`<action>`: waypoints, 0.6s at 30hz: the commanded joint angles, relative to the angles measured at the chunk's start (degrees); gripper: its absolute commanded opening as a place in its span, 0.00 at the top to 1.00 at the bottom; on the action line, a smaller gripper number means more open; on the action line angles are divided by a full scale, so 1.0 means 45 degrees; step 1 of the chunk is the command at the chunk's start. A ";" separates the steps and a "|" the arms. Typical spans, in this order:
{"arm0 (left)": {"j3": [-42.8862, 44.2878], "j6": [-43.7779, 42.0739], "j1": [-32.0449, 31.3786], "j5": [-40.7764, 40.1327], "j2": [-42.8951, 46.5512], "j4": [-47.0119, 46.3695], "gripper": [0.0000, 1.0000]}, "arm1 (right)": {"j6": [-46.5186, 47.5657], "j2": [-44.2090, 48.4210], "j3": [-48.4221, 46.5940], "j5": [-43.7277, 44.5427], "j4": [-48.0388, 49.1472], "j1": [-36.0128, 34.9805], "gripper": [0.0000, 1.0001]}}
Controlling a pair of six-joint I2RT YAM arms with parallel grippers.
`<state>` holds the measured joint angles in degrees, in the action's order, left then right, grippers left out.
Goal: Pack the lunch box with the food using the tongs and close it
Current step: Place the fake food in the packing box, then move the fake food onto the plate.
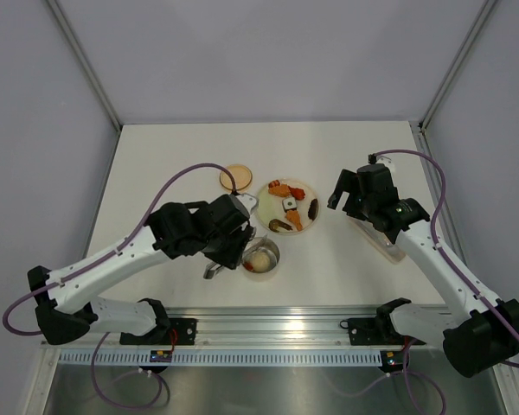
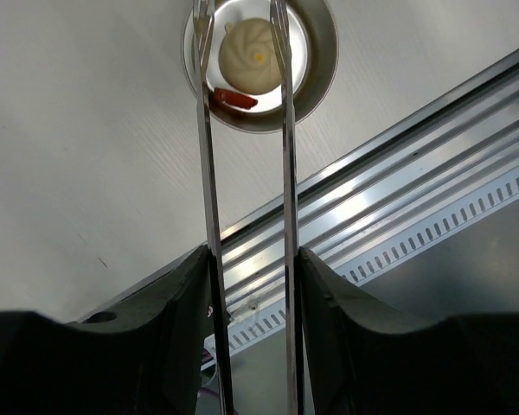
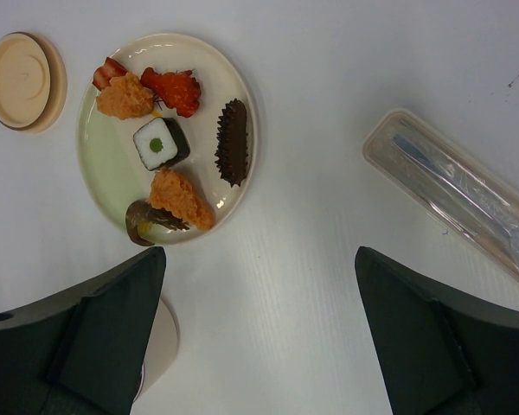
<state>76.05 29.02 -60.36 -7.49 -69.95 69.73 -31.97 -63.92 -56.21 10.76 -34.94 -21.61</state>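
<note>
The steel lunch box (image 2: 318,52) (image 1: 272,251) holds a pale bun (image 2: 249,54) and a red piece (image 2: 233,100). My left gripper (image 2: 253,259) (image 1: 240,238) is closing on the tongs (image 2: 206,173). Their two slim arms reach over the box, with the tips on either side of the bun. I cannot tell whether they touch it. More food (image 3: 180,195) lies on the cream plate (image 3: 104,169) (image 1: 304,186): orange, red and dark pieces and a sushi roll (image 3: 160,143). The round wooden lid (image 3: 22,79) (image 1: 236,177) lies left of the plate. My right gripper (image 3: 259,255) (image 1: 350,194) hovers open and empty right of the plate.
A clear elongated plastic case (image 3: 467,194) (image 1: 385,244) with cutlery inside lies on the table under my right arm. The metal rail (image 2: 398,199) runs along the near table edge just beyond the lunch box. Side walls enclose the table.
</note>
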 commanded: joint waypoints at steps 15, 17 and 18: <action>0.3587 -0.1116 0.3820 0.0449 -0.4371 -0.4888 0.64 | -0.0142 0.0240 -0.0244 0.0108 0.0108 -0.0023 0.00; 0.4171 -0.1116 0.4018 0.0764 -0.4999 -0.5398 0.66 | -0.0143 0.0220 -0.0264 0.0108 0.0088 -0.0023 0.00; 0.4387 -0.1135 0.4057 0.0997 -0.5330 -0.5496 0.67 | -0.0162 0.0220 -0.0264 0.0108 0.0069 -0.0023 0.00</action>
<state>90.89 25.41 -42.92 -7.18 -91.66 53.04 -32.01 -63.81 -56.21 10.85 -34.98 -21.61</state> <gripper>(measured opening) 0.347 0.993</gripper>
